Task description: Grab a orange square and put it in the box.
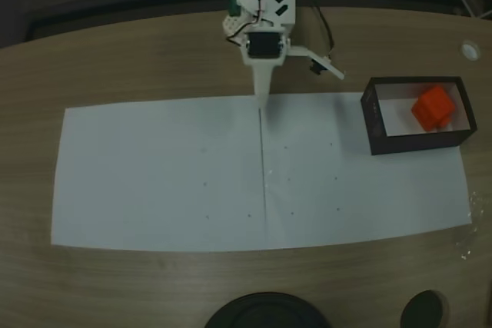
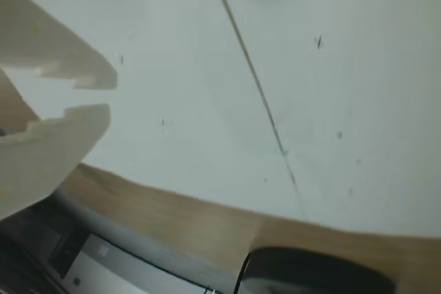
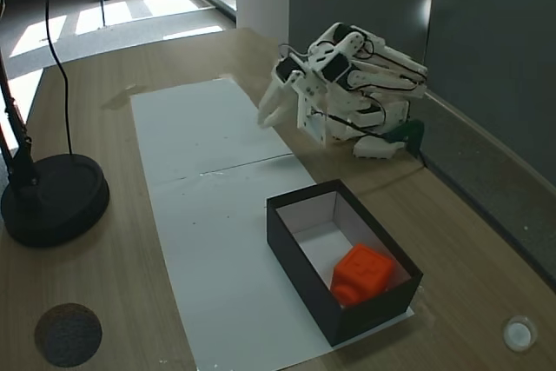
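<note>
Resting orange square (image 3: 361, 274) inside box (image 3: 300, 256)

No readable txt, labels, brands or nos. anywhere. Orange square (image 3: 362, 273) in the box (image 3: 297, 251), right side in a fixed view: faces too blurry for any mark.

You could not see the lower part of the small bright orange plastic cube (image 1: 433, 107) in a fixed view, because the near black wall of the rectangular black box with the white inside (image 1: 374, 123) covered it. The white two-finger gripper (image 2: 89, 94) was cut off by the left edge of the wrist view, so you saw just its tips, blurred. The round black lamp base (image 1: 265, 311) ran off the bottom edge of a fixed view.
</note>
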